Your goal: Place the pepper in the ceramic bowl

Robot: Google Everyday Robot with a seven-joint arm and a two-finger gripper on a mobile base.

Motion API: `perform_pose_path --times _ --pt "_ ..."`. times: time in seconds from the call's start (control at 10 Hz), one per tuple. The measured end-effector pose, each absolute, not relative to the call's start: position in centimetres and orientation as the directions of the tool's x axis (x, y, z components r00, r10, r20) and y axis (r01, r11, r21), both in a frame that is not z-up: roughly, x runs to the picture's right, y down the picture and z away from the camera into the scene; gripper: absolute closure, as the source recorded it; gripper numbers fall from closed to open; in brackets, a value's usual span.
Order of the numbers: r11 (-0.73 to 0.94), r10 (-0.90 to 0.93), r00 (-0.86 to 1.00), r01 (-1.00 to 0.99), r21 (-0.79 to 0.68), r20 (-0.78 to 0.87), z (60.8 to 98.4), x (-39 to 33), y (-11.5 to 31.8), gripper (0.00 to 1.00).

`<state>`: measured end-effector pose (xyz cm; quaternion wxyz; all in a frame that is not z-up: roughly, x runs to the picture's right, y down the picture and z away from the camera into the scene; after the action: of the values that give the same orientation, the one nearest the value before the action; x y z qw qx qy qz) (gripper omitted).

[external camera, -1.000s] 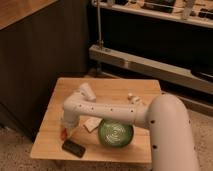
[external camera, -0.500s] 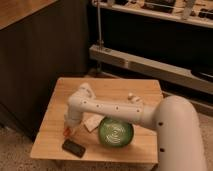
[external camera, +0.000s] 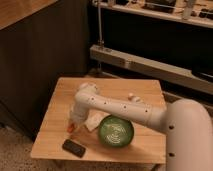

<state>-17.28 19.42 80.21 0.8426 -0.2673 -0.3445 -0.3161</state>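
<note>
Gripper [external camera: 73, 125] low over the left-front part of the wooden table [external camera: 56, 102]. Jaws drawn in narrow, pinching the pepper [external camera: 70, 129]. Pepper: small, orange-red, at the fingertips, lifted off the tabletop; only partly visible. Green bowl [external camera: 116, 132] sits just right of it, pale rings inside, nothing in it. Black phone [external camera: 74, 147] lies flat in front of the gripper.

White, rounded tubular arm [external camera: 120, 106], small dark dots along it; gripper [external camera: 73, 125] above table's [external camera: 54, 107] left.
</note>
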Motion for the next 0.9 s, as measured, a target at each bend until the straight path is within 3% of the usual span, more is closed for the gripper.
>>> perform_pose_path --times 0.9 --pt "0.712 -0.279 0.615 0.648 -0.271 0.737 80.4 -9.1 16.4 0.97"
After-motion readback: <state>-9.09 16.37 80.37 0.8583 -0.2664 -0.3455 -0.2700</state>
